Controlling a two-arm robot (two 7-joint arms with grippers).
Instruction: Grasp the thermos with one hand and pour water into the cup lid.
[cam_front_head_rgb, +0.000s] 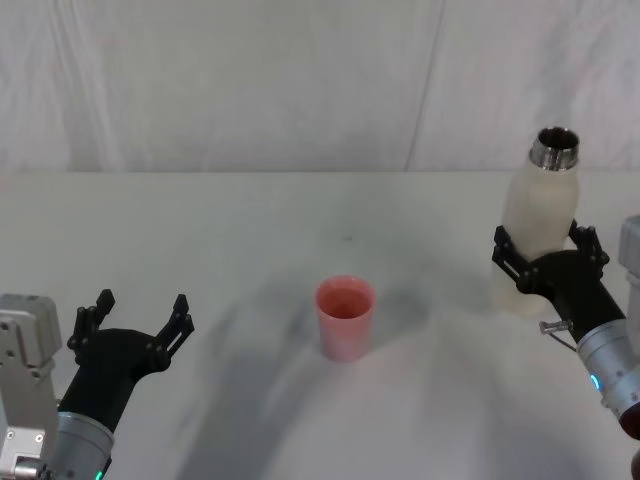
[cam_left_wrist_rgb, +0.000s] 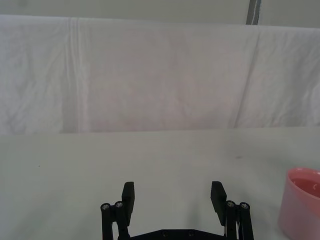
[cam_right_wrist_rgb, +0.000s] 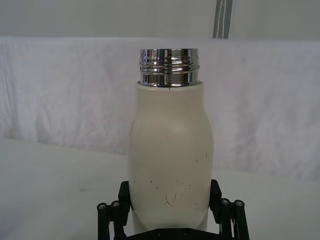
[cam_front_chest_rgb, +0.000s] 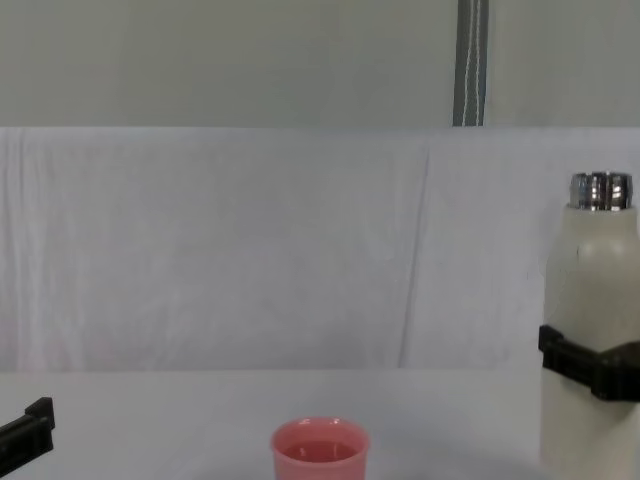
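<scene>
Thermos (cam_front_head_rgb: 535, 225) upright in right gripper (cam_front_head_rgb: 548, 255)

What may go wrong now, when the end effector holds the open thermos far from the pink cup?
1. The right end effector grips the thermos around the middle of its body, so it may slip when tilted.
2. The cup lid stands free and light; a stream could miss it or tip it.
3. The cup lid seems to hold some liquid already, so it may overflow.
</scene>
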